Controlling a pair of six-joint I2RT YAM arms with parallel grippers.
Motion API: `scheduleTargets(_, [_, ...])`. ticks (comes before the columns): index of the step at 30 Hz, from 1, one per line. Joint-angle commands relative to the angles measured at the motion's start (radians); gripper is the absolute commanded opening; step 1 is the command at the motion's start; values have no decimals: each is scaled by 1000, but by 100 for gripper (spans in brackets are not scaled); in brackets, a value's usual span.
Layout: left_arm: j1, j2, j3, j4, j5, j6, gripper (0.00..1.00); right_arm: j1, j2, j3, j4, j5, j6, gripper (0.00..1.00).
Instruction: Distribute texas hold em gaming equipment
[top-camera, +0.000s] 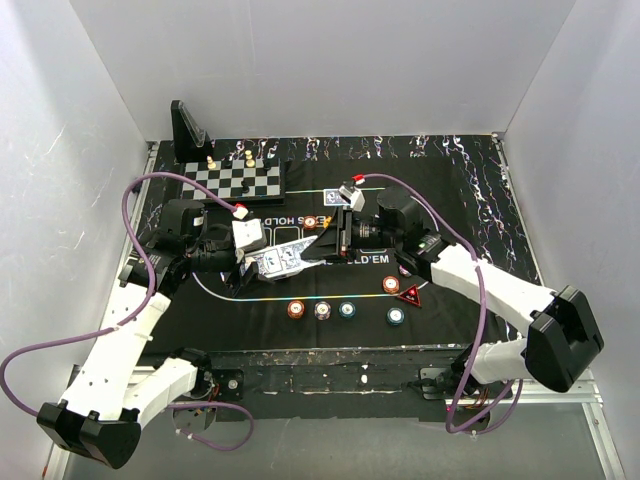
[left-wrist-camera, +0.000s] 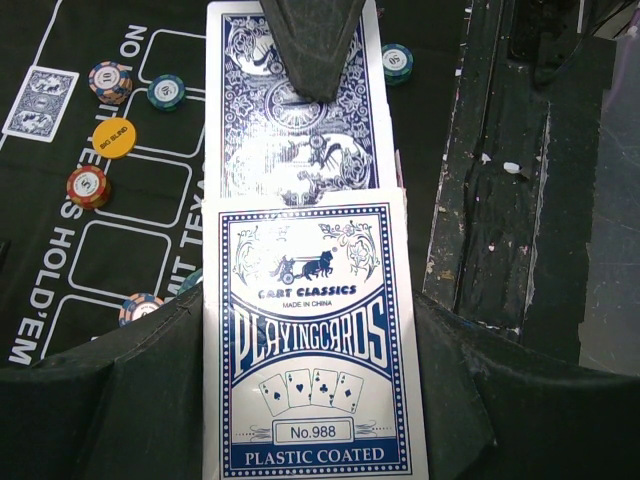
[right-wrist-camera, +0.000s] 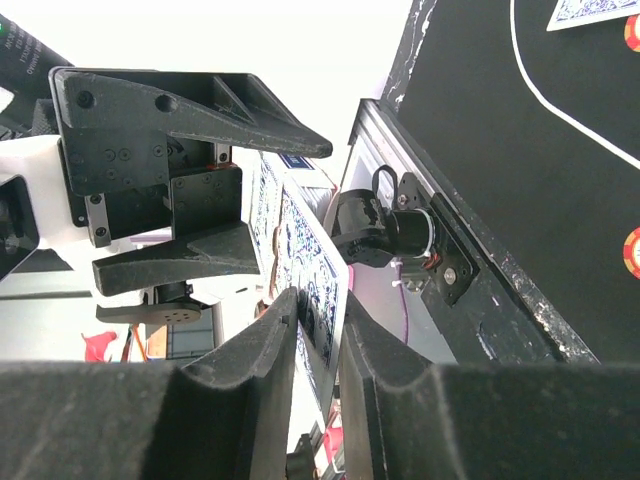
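A blue-and-white card box (left-wrist-camera: 315, 370) is held at mid-frame in the top view, with a blue-backed card (left-wrist-camera: 290, 130) sticking out of its end. Below it lie an orange chip (top-camera: 296, 309), a whitish chip (top-camera: 322, 309) and a teal chip (top-camera: 346, 309) in a row. At lower right lies a red triangle (top-camera: 411, 296). A second card (top-camera: 331, 196) lies face down above centre.

The left hand (top-camera: 258, 257) holds a card pack (top-camera: 284, 260) above the mat (top-camera: 470, 220); the right hand (top-camera: 328, 246) meets it.
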Motion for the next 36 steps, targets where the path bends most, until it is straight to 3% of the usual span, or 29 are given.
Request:
scheduleTargets(1, [-3, -23, 16, 34, 31, -3, 28, -29, -45, -18, 21, -6, -3, 28])
scheduleTargets(6, [-3, -23, 14, 33, 30, -2, 27, -78, -82, -33, -10, -18, -11, 23])
scheduleTargets(13, [-3, -20, 11, 36, 27, 0, 26, -191, -113, -21, -39, -70, -15, 5])
scheduleTargets(19, [-1, -16, 11, 36, 21, 0, 25, -337, -47, 80, -111, -114, -73, 1])
scheduleTargets(22, [-3, -11, 19, 36, 22, 0, 25, -432, 82, 163, -118, -134, -112, 1])
scheduleTargets(26, [-1, -8, 23, 34, 34, -6, 25, -493, 371, 365, -215, -108, -202, 1])
scheduleTargets(31, [-1, -9, 28, 21, 31, -3, 25, -512, 694, 713, -387, -4, -294, 1])
scheduleTargets(36, [0, -17, 33, 2, 28, -2, 25, -514, 892, 876, -390, 45, -265, 1])
